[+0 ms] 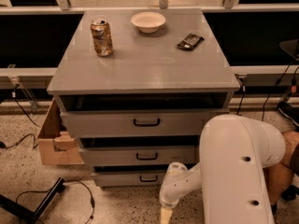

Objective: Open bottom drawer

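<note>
Sitting lowest in the grey cabinet, the bottom drawer shows its shallow front and black loop handle just above the floor. Slightly right of it and lower, the gripper hangs at the frame's bottom edge, cut off; its opening cannot be told. The white arm hides the cabinet's lower right corner. A drink can, white bowl and dark packet sit on top. A cardboard box and cables lie on the speckled floor.
</note>
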Robot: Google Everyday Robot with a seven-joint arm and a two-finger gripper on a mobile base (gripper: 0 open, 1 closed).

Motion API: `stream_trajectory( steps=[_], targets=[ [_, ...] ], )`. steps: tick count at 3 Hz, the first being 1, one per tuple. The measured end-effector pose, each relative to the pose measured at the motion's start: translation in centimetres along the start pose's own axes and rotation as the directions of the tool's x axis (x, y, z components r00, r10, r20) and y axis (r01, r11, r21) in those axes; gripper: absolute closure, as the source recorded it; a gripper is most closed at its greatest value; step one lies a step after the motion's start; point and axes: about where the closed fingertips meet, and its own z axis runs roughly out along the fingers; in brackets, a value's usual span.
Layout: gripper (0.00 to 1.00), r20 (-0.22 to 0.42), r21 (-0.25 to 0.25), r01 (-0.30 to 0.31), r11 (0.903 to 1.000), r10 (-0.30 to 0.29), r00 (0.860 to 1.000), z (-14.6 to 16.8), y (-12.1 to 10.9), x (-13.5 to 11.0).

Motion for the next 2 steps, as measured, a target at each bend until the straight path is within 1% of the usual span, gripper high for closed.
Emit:
stream_trajectory(
  steps=[1,2],
  targets=[
    [0.0,0.0,0.0,0.0,1.0,0.0,1.0,0.0,0.0,0.0],
    [0.0,0.007,0.038,0.005,0.9992,-0.005,1.0,1.0,-1.7,-0.1]
  ],
)
